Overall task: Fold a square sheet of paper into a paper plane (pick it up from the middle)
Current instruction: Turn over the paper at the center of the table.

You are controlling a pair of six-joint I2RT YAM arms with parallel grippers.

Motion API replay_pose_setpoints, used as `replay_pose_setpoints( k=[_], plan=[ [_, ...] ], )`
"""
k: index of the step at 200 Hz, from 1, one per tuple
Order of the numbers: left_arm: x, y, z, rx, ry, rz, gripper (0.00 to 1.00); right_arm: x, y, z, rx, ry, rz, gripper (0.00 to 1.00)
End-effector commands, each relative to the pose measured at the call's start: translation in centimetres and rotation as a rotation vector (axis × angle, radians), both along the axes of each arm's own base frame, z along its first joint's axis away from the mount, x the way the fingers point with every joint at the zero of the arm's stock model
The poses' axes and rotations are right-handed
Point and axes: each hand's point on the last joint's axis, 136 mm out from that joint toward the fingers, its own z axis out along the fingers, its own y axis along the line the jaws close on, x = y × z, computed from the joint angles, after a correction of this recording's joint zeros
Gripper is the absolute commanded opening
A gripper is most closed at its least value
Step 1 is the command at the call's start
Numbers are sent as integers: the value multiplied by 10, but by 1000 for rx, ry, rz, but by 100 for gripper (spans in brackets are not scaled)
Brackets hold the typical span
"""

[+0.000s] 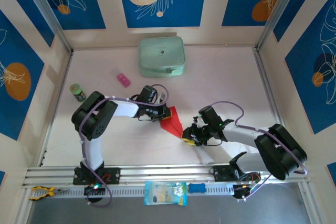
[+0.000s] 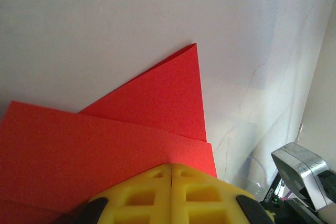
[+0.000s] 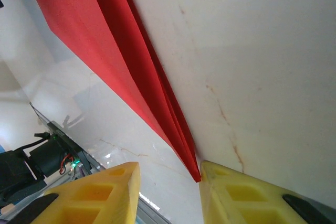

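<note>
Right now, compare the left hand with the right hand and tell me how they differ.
The left hand has its fingers shut flush together; the right hand has its fingers apart. The left hand sits at the wide end of the folded red paper; the right hand sits at its sharp tip, which lies close beside one finger. Both have yellow fingers.

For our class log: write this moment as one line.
left gripper: shut, on paper | right gripper: open around paper tip
</note>
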Motion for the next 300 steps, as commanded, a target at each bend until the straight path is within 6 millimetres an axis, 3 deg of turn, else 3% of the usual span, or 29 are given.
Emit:
replay_pose_setpoints(
  k=[1, 108, 219, 260, 278, 300],
  plan=[
    [-9, 23, -27, 103, 87, 48, 3, 6, 7, 3, 35, -16, 5, 36],
    [-8, 22, -27, 102, 85, 49, 3, 34, 10, 24, 132, -136, -14, 35],
    [-3, 14, -18, 46, 86, 57, 4, 38, 9, 17, 154, -122, -7, 19],
    [2, 10, 10, 4, 39, 56, 15, 38, 7, 24, 170, -150, 0, 8],
    [5, 11, 30, -10, -2, 66, 30, 41, 5, 32, 154, -196, 6, 7],
    [8, 15, 55, -12, -62, 80, 40, 43, 1, 46, 88, -289, 47, 6]
  ],
)
